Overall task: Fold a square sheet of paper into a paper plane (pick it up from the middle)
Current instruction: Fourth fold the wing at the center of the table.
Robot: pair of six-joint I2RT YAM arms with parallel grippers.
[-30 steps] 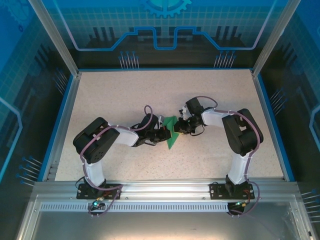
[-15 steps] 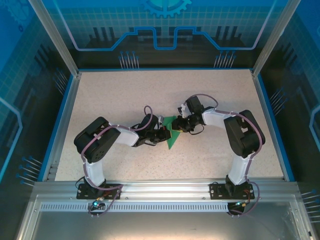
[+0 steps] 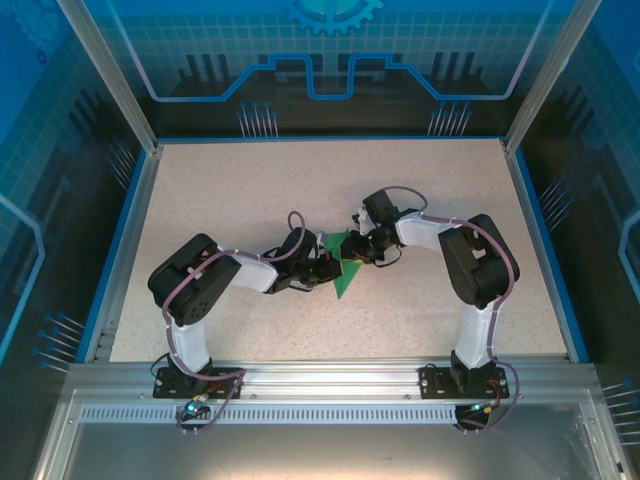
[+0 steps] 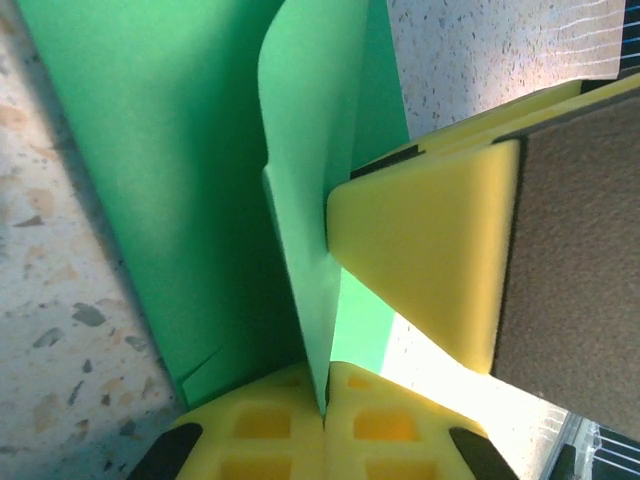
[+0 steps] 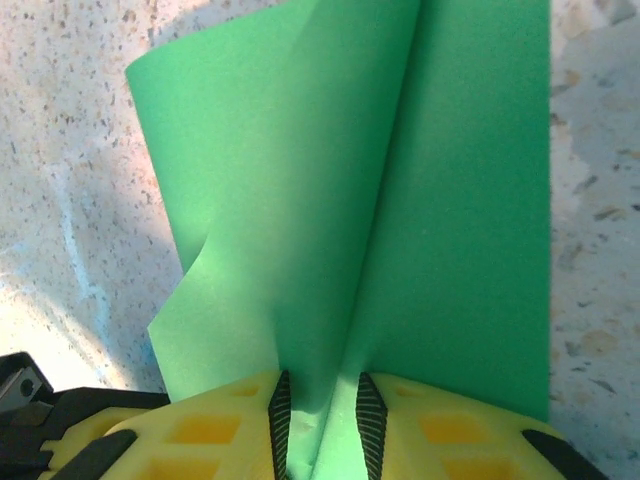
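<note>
The green square sheet of paper point(image 3: 343, 277) lies mid-table between both arms, creased into a smaller pointed shape with a raised ridge. My left gripper point(image 3: 328, 266) reaches it from the left. In the left wrist view its yellow fingers point(image 4: 325, 412) are shut on the thin upright fold of the paper point(image 4: 200, 180), and a yellow finger of the right gripper point(image 4: 430, 240) touches the same fold. My right gripper point(image 3: 357, 248) comes from the right. Its jaws point(image 5: 318, 425) stand a little apart, open, with the paper's ridge point(image 5: 400, 200) loose between the ribbed pads.
The speckled table point(image 3: 240, 190) is bordered by a blue rim point(image 3: 128, 250) and aluminium posts. Both arm bases are bolted to the near rail point(image 3: 330, 380). The two wrists sit close together over the paper.
The right wrist has shifted a little left and away, closer over the paper. The left arm and the paper have stayed in place.
</note>
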